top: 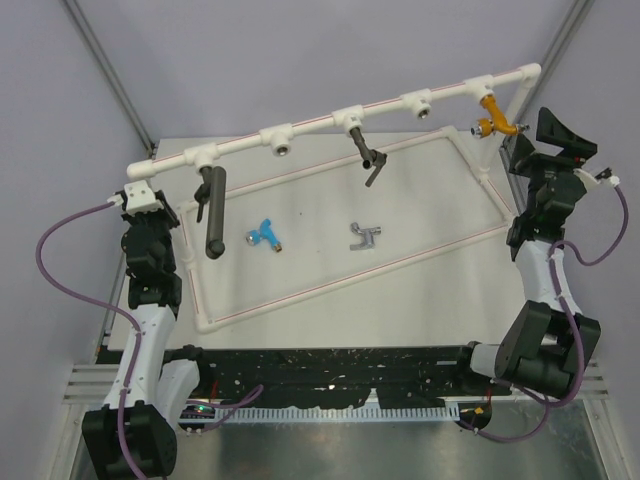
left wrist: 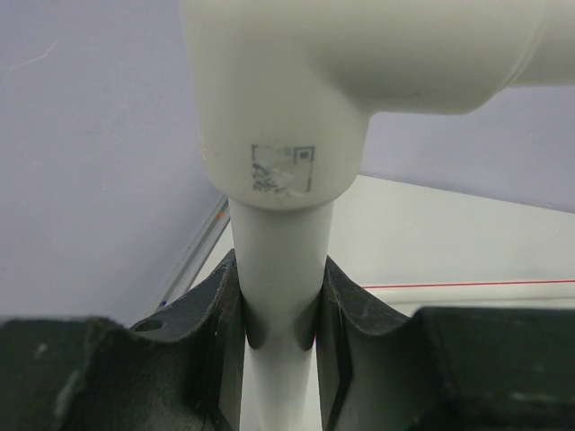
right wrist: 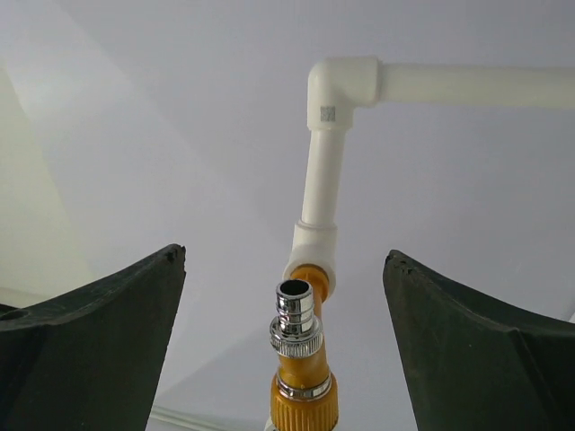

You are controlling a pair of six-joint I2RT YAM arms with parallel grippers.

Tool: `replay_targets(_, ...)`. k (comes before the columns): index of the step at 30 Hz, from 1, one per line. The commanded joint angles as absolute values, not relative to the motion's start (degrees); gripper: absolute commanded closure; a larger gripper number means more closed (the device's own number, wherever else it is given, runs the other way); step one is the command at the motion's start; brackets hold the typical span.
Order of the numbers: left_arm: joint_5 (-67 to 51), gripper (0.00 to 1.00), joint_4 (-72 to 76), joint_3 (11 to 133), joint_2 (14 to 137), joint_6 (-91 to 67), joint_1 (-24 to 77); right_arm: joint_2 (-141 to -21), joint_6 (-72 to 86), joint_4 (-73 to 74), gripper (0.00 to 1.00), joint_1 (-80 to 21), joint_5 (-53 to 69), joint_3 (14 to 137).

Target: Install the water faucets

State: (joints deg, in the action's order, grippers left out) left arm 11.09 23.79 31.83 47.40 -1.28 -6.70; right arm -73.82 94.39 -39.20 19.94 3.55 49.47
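**Faucet installation: three fitted, two loose**

The orange-gold tap-shaped faucet (top: 493,114) hangs from the right-hand end of the white plastic pipe frame (top: 330,115). The right end effector (right wrist: 284,260) stands wide, one finger either side of that faucet, touching nothing. The left end effector (left wrist: 280,334) is clamped narrow on the frame's upright left leg. The bright blue faucet (top: 266,233) and the silver-grey faucet (top: 366,236) lie apart on the counter (top: 300,200), inside the frame.

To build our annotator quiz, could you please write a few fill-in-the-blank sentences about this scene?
The left gripper is clamped on a white ____.
The right gripper is ____, its fingers either side of the orange faucet.
The faucet lying on the table beside the silver-grey faucet is ____.
Missing: pipe; open; blue.
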Motion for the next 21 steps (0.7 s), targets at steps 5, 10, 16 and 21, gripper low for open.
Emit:
replay_targets(5, 11.6, 1.00, 27.9, 32.4, 46.0, -1.2, -6.6, -68.4, 62.9, -35.9, 0.05, 27.5, 7.6, 55.2)
replay_targets(10, 11.8, 1.00, 27.9, 32.4, 45.9, -0.7, -6.4, -67.7, 30.5, -20.1, 0.05, 27.5, 12.5, 66.0)
replay_targets(16, 11.8, 1.00, 28.0, 32.5, 46.1, -0.7, -6.4, -65.1, -14.1, -10.9, 0.05, 21.5, 14.9, 69.7)
replay_targets(21, 11.8, 1.00, 28.0, 32.6, 46.1, -0.6, -6.4, -60.2, -57.0, -6.2, 0.04, 12.5, 9.1, 62.7)
